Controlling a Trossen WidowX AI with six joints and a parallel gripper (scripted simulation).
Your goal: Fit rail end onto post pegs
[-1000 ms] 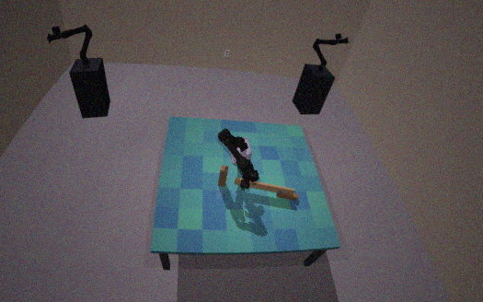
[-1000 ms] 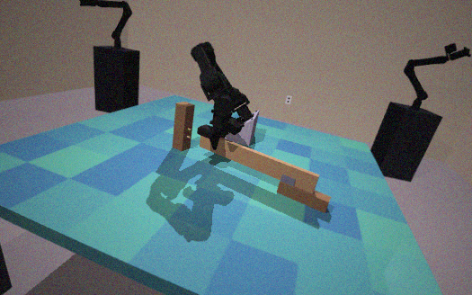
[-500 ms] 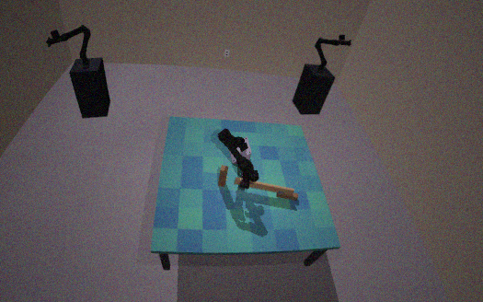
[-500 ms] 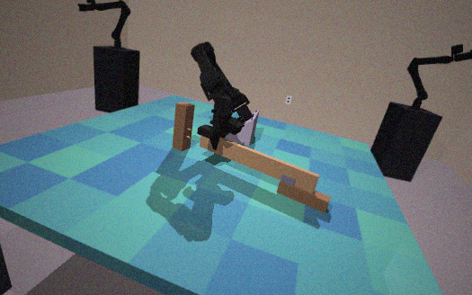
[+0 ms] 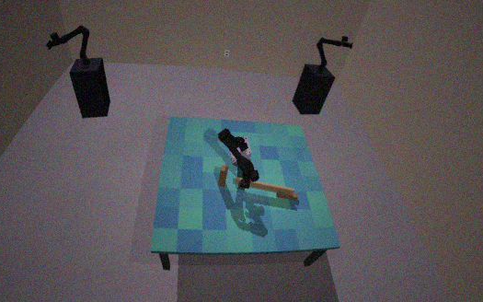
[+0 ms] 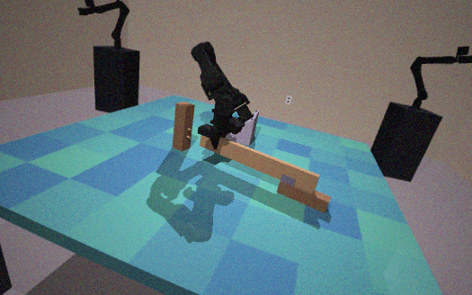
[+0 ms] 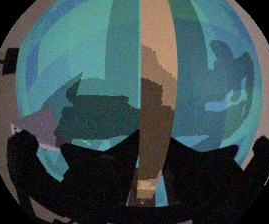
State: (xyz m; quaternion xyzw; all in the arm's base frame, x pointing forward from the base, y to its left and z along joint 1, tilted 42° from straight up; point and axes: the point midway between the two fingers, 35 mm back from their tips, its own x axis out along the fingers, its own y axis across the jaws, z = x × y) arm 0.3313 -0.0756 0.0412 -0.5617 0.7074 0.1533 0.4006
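The long wooden rail (image 5: 270,187) (image 6: 266,162) (image 7: 158,60) is raised off the table at its near end and looks roughly level. Its far end sits at the bracket (image 6: 288,180) on the low footboard block (image 5: 287,195) (image 6: 302,194). My gripper (image 5: 246,185) (image 6: 216,143) (image 7: 148,133) is shut on the rail close to its near end, with a finger on each side. The short wooden post (image 5: 223,176) (image 6: 182,128) stands upright beyond that end, across a small gap. Its two pegs (image 6: 190,133) stick out toward the rail, uncovered. The rail's holes are hidden.
A pale, upright plate-like part (image 5: 245,149) (image 6: 248,130) (image 7: 40,127) stands behind the rail, near the arm. Two other black arms on dark pedestals (image 5: 90,89) (image 5: 314,89) (image 6: 117,78) (image 6: 407,139) stand beyond the chequered table (image 5: 189,237) (image 6: 262,265).
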